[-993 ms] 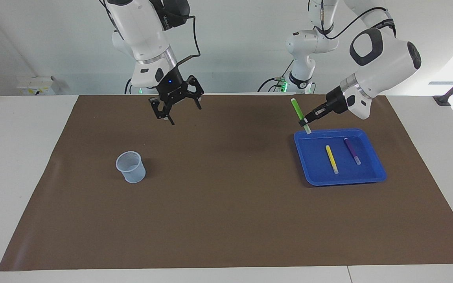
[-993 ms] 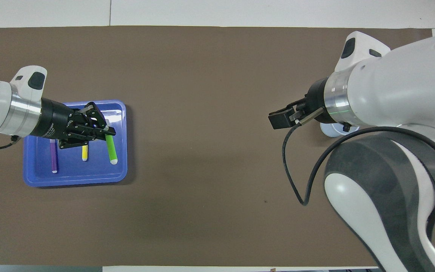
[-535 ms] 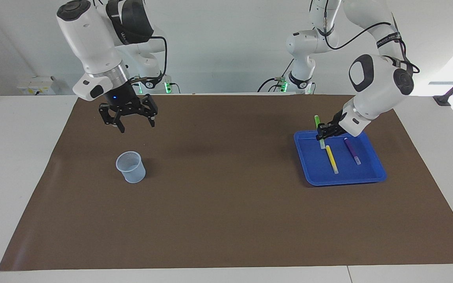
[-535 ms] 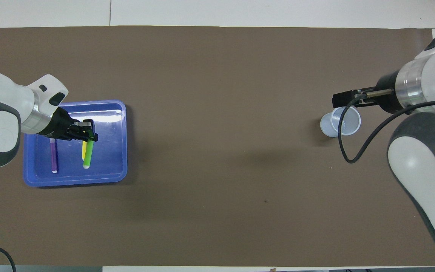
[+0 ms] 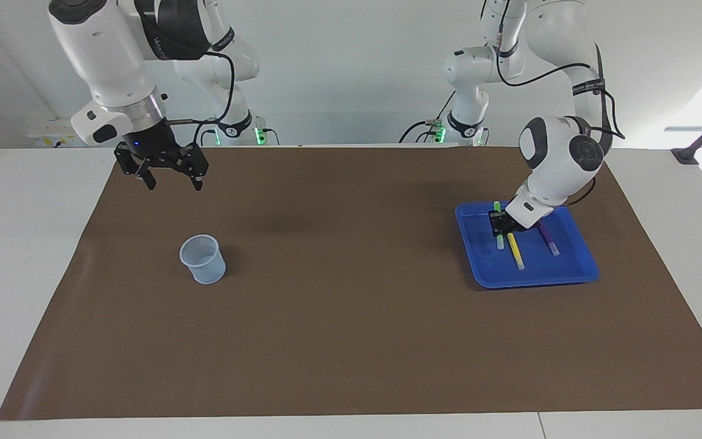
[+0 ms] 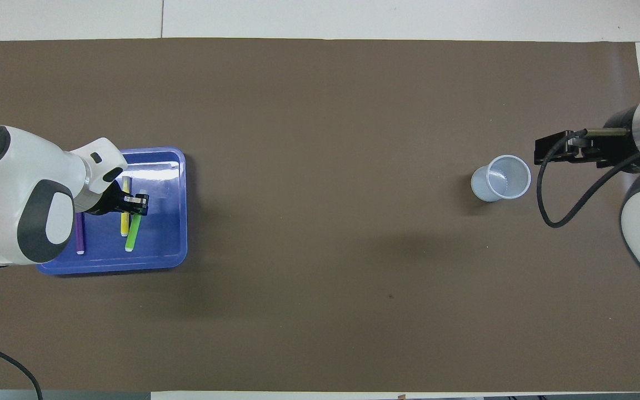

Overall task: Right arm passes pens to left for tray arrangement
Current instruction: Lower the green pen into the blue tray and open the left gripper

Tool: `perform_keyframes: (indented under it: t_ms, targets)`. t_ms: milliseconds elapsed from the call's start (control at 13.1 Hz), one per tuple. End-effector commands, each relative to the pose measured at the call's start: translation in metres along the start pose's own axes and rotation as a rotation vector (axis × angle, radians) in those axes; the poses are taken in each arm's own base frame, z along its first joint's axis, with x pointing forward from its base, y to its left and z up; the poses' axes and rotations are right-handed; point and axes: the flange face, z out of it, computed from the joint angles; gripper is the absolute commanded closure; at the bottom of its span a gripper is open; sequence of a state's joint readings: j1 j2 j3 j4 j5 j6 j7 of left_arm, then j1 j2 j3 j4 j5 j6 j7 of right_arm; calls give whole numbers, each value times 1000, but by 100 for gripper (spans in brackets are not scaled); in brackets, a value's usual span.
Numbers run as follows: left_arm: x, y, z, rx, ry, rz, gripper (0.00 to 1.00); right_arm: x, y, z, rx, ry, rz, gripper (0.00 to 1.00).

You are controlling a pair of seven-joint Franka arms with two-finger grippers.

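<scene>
Left gripper [image 5: 498, 226] clamps the slim green marker pen [image 6: 133, 236], now lowered inside the shallow blue plastic tray [image 5: 576, 273].
Right gripper [image 5: 169, 173], fingers spread and empty, has withdrawn toward the brown mat's [image 5: 351, 341] edge.

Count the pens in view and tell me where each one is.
3, all in the blue tray: the purple pen and yellow pen lie flat; the green pen beside the yellow one is held in the left tool. None seems hidden.

Three pens [image 5: 515, 250] side by side, apparently all in tray [image 5: 570, 275], cup [image 5: 203, 260] well apart.
</scene>
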State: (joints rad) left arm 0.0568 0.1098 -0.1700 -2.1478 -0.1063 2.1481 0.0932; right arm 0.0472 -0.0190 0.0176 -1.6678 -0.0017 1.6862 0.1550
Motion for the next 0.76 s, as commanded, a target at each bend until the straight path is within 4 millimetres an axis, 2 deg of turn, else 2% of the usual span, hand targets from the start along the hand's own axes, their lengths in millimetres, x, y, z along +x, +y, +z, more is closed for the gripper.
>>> perform_keyframes:
  t_ms: [0,458,688]
  targets:
    - [3,-5,12,17,24,-22,100,2,0,-13,-36,-31,25,0]
    - [14,-8,32,13,61,-68,100,-1,1,-12,-43,-58,39,0]
    - [16,-9,32,13,69,-71,100,-2,3,-8,-30,-65,44,0]
